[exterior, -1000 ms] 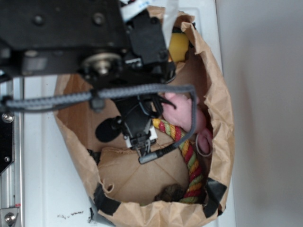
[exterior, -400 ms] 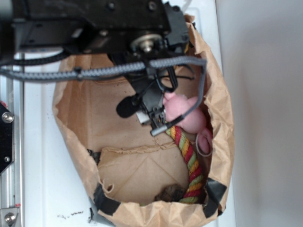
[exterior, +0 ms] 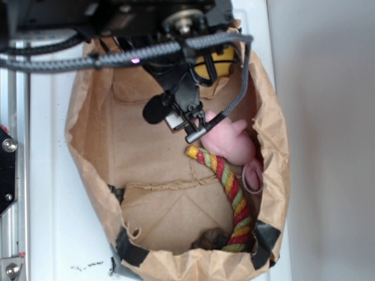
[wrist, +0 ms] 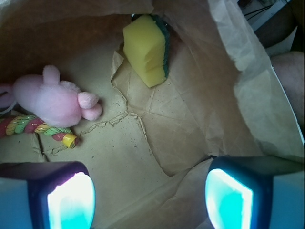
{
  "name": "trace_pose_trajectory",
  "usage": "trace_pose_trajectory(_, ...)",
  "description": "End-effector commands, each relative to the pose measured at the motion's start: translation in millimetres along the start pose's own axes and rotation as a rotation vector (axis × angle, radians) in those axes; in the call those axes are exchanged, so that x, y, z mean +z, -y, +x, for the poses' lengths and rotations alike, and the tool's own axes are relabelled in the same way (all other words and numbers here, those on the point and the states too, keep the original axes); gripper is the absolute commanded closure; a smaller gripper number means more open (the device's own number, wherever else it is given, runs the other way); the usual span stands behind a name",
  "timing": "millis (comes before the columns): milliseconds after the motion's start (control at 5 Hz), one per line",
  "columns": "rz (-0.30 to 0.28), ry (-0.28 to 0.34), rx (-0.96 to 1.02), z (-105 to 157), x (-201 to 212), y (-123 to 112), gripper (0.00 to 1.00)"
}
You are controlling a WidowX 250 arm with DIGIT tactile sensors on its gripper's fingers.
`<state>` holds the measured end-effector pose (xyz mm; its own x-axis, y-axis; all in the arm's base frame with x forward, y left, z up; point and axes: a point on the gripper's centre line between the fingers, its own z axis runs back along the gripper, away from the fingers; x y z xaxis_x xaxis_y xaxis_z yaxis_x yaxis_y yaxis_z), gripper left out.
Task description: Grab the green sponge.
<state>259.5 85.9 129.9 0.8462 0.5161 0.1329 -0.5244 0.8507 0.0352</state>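
The green sponge (wrist: 145, 48) is leaned against the paper bag (wrist: 224, 100) wall, apart from the pink plush pig (wrist: 55, 101). The gripper (wrist: 150, 193) is held wide open, empty.

Hand (wrist: 150, 200) spread wide, empty, arm reaching down from above

Bare bag floor (wrist: 143, 143) before green sponge (wrist: 145, 47)
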Motion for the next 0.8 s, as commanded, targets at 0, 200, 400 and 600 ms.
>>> trace_pose_trajectory(0, -0.023, 0.096, 0.034, 12, 28, -9, 0.0)
trace_pose_trajectory(200, -0.111, 0.164, 0.213, 24, 14, 17, 0.0)
trace_pose_trajectory(400, -0.1, 0.217, 0.289, 43, 1, 26, 0.0)
trace_pose_trajectory(600, -0.082, 0.262, 0.387, 65, -23, 20, 0.0)
